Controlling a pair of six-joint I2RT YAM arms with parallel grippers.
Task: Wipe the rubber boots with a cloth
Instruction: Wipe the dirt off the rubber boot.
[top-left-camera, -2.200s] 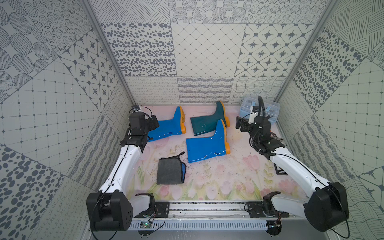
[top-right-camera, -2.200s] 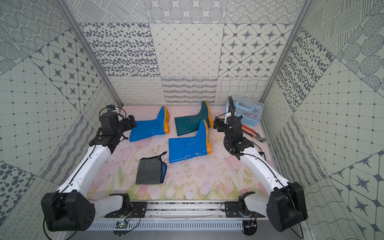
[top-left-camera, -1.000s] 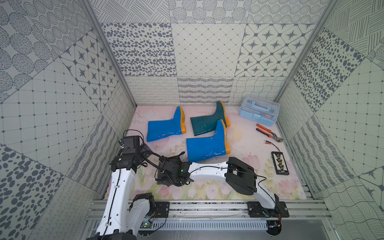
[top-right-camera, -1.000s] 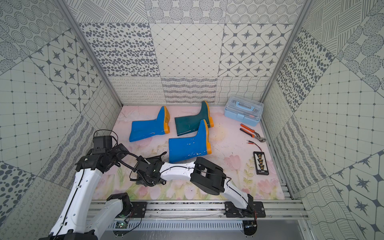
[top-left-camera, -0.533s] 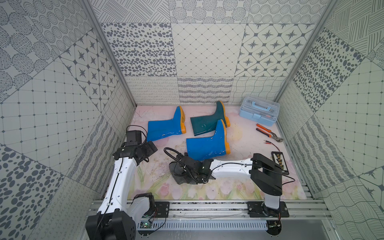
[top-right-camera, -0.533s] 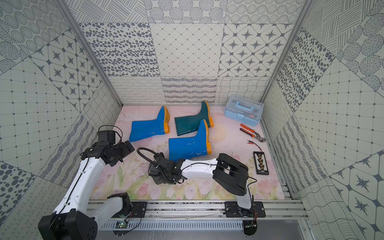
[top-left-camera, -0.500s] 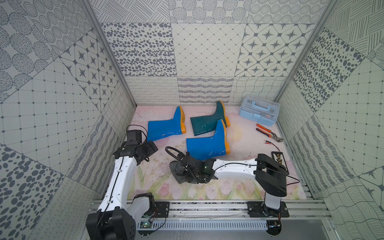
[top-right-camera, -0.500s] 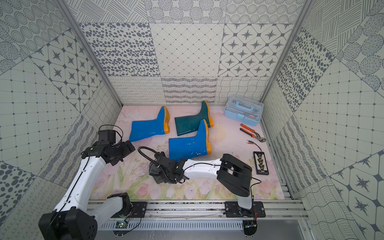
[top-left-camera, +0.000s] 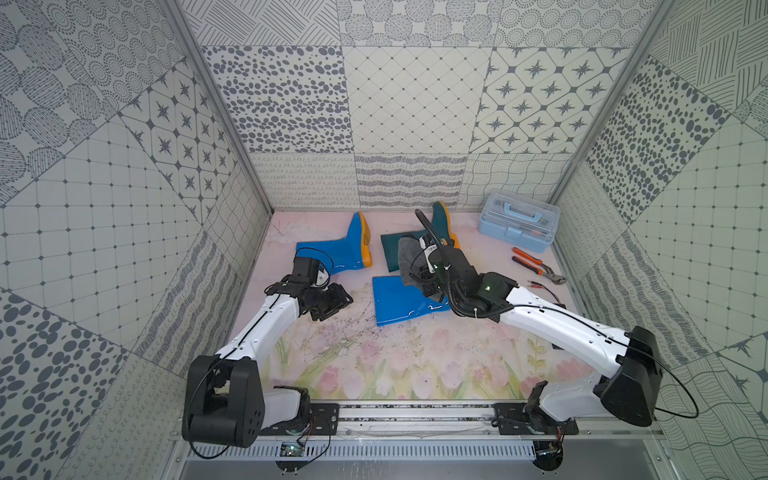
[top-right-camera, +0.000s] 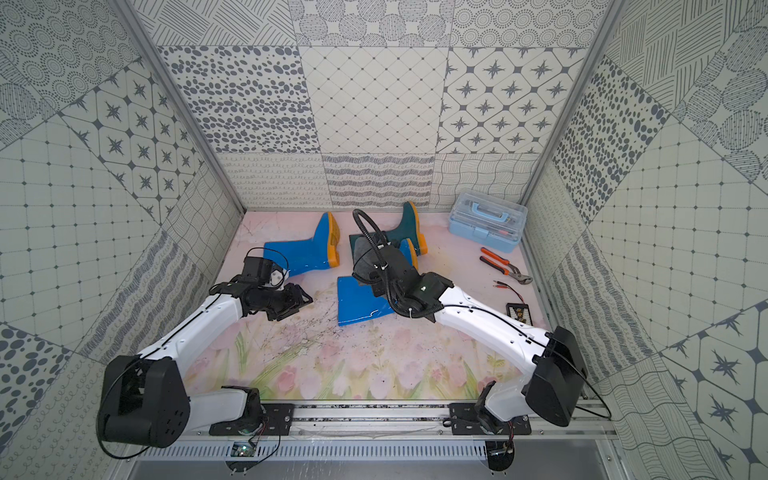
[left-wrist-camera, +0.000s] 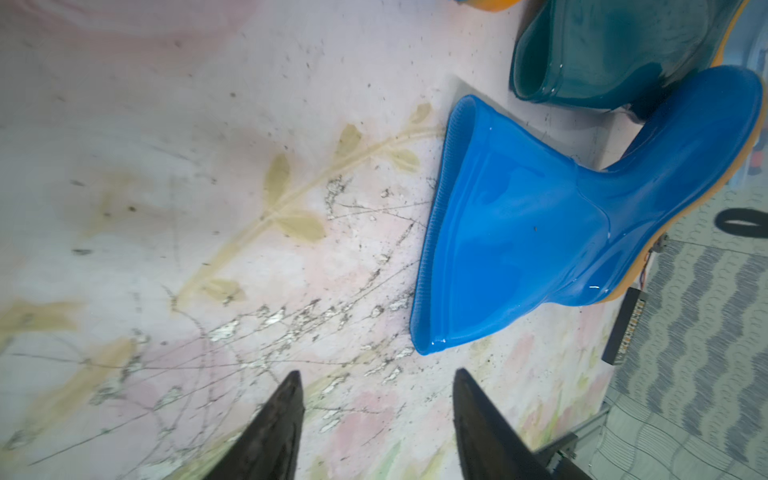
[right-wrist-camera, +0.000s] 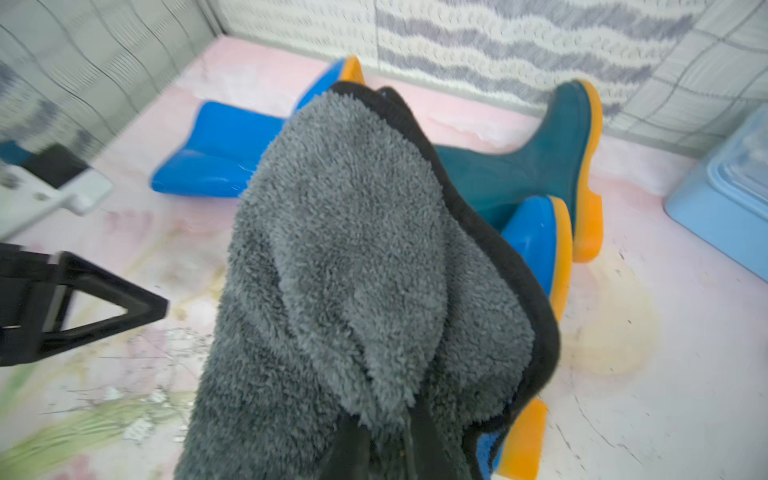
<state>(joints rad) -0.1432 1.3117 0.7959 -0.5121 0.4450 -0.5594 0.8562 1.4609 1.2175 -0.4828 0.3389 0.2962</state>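
Three rubber boots lie on their sides on the floral mat: a blue one (top-left-camera: 336, 253) at the back left, a dark teal one (top-left-camera: 440, 226) behind, and a blue one (top-left-camera: 399, 303) in the middle. My right gripper (right-wrist-camera: 386, 419) is shut on the fluffy grey cloth (top-left-camera: 409, 259), held above the middle boot's foot. The cloth (right-wrist-camera: 353, 249) hides part of that boot and part of the teal boot (right-wrist-camera: 540, 166). My left gripper (left-wrist-camera: 376, 374) is open and empty, low over the mat, just left of the middle boot's (left-wrist-camera: 519, 232) shaft mouth.
A light blue toolbox (top-left-camera: 517, 226) stands at the back right. Orange-handled pliers (top-left-camera: 536, 266), thin test leads and a small black tray (top-right-camera: 517, 313) lie along the right wall. Patterned walls close in on three sides.
My right gripper closed on the cloth at the front of the mat and carried it up and back over the middle blue boot. The left gripper moved right toward that boot, jaws narrower.
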